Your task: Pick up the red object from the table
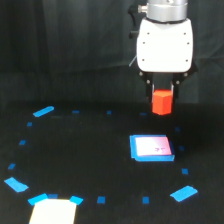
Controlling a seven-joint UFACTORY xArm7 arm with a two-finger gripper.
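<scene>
So my pincer (162, 94) is clamped on the red object (162, 102) and it's up off the table (90, 150), hanging in the air at the upper part of the exterior view's right half. The 2 dark fingers (153, 93) come down out of my white wrist housing (165, 45) and pinch the block on either side near its top, so only the upper bit is hidden and the rest sticks out below the fingertips.

The block is a chunky red-orange prism, a bit taller than it is wide from this angle, so its long axis runs straight up and down, in line with my fingers. It looks upright, not tilted. The bottom end points down at the table, and I can see angled facets along that lower edge. Whether it's exactly 6-sided I can't say from this blurry shot.

Lower in the frame than the block, and a touch toward the exterior view's left, there's a pink square pad with a blue edge (151, 148) lying flat on the black surface. The block is well clear of it, nothing touching.

Around all this are small blue tape marks (101, 200) laid out in a rough ring, with a few bigger blue pieces, like the one at the exterior view's lower right (183, 193) and another at the upper left (43, 111). At the bottom left edge there's a pale blocky thing with blue corners (52, 210), partly cut off.
</scene>
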